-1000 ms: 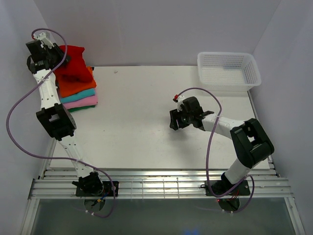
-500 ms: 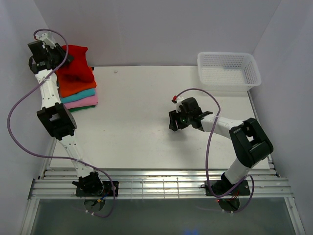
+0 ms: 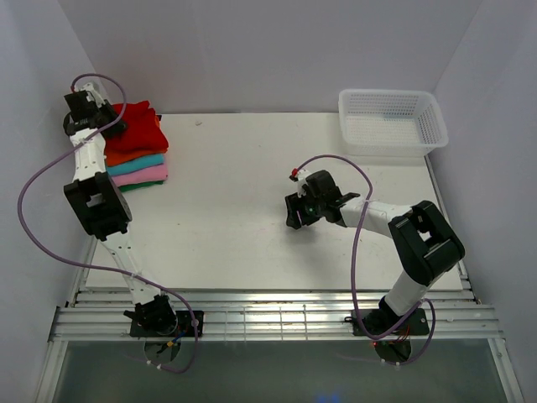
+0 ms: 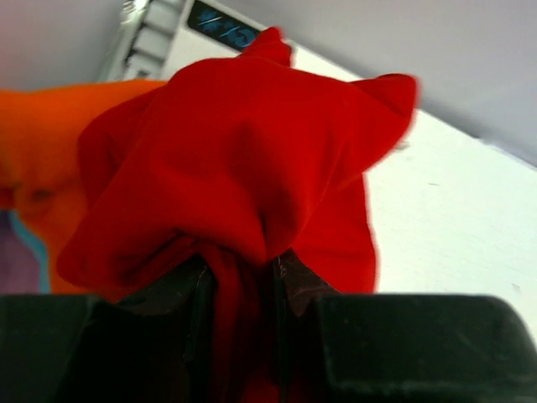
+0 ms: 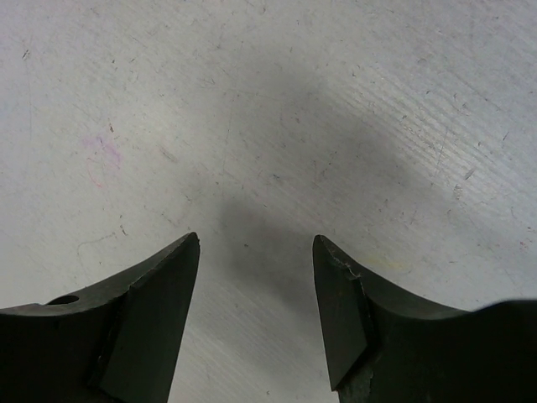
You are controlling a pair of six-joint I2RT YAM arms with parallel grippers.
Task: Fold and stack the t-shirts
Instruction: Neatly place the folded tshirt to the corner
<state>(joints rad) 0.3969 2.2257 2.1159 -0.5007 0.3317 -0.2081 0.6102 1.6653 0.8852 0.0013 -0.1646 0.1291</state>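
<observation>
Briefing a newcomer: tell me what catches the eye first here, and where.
The bright red t-shirt, bunched atop a colourful stack of shirts at the table's far left, with the left gripper shut on it. Then the white basket at the far right, and the right gripper hanging open over the table near the middle.

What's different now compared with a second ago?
The left gripper, clamped on the red t-shirt, lowered it onto the folded t-shirts, where it lies flatter. The open right gripper drifted slightly leftward over the table. The folded t-shirts and white mesh basket stayed put.
</observation>
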